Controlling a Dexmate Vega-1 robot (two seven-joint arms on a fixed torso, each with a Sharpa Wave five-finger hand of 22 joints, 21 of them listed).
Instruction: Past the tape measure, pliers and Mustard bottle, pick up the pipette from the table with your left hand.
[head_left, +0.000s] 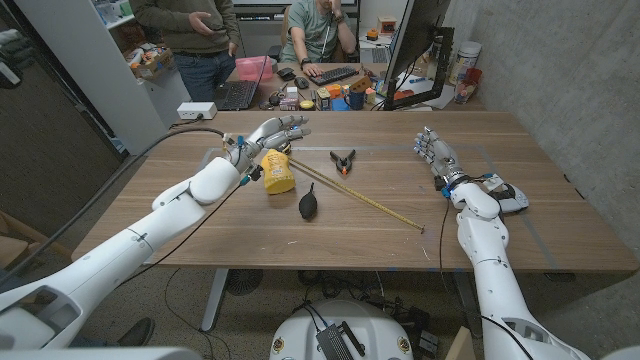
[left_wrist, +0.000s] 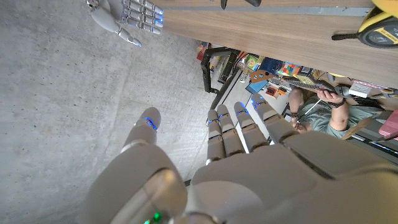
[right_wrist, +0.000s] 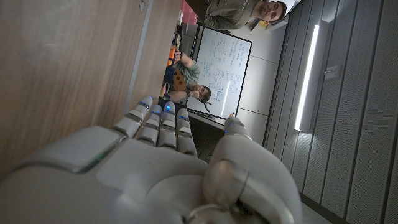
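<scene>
my left robot hand (head_left: 272, 133) hovers open and empty at 12 o'clock from the mustard bottle (head_left: 277, 171); pipette (head_left: 307, 202) sits at its 4 o'clock; right robot hand (head_left: 436, 156) open too

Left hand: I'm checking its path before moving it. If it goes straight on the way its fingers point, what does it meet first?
Nothing nearby: the left hand points toward the table's far edge, and that stretch looks free, though depth is unclear.

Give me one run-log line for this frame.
left hand: open, above mustard bottle | right hand: open, idle | pipette: on table, untouched | pliers, tape measure: on table
</scene>
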